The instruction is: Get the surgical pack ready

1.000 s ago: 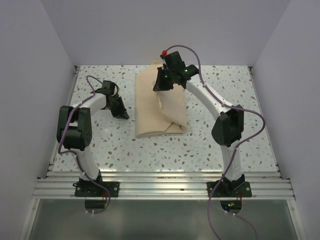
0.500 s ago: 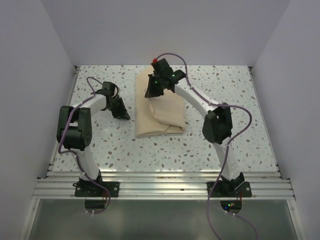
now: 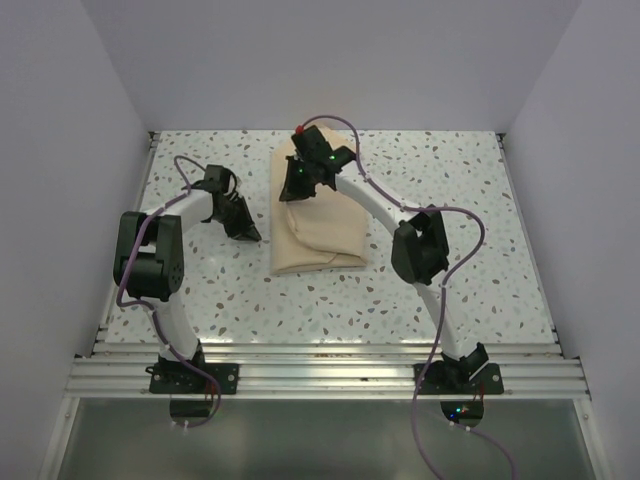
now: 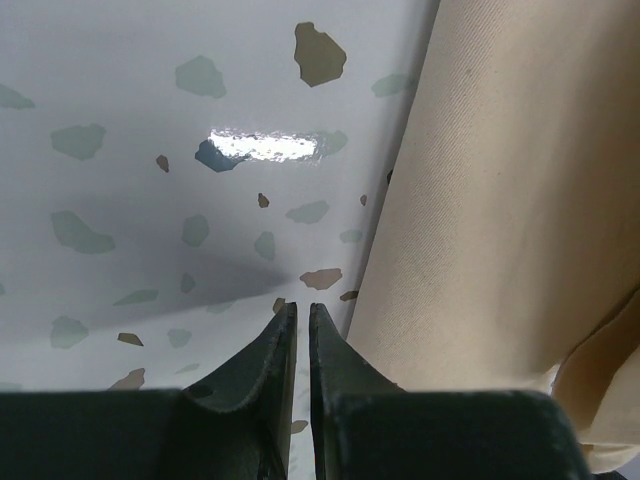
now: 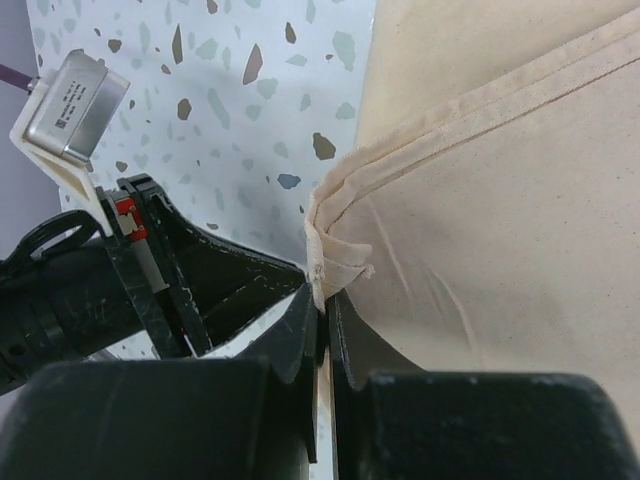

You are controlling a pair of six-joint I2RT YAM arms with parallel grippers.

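The pack [image 3: 325,228] lies folded on the table [image 3: 480,200], about midway between the left and right edges and nearer the far edge than the near one. Its long side runs from far to near.

The right gripper [image 3: 298,178] is over the middle of the pack's left edge; in its own camera the fingers [image 5: 300,312] are clamped on a bunched, hemmed corner of the cloth [image 5: 335,250], which stands up out of the pinch. I take it the corner is held so a flap can be drawn across the bundle toward the table's left edge, one fold in the wrapping; a grip right on the hem should keep the layers from slipping apart.

The left gripper [image 3: 243,228] sits low over the bare table just beside the pack's left edge; its fingers [image 4: 275,350] are all but together with a thin slit between them and nothing in it. It seems to be waiting there, perhaps to press or take the flap when it arrives.

Against a second ago, the right gripper has travelled from above the pack's far right part across to its left edge; its elbow has swung leftward with it, and the cloth has been pulled into a narrower shape. The left arm has not stirred.
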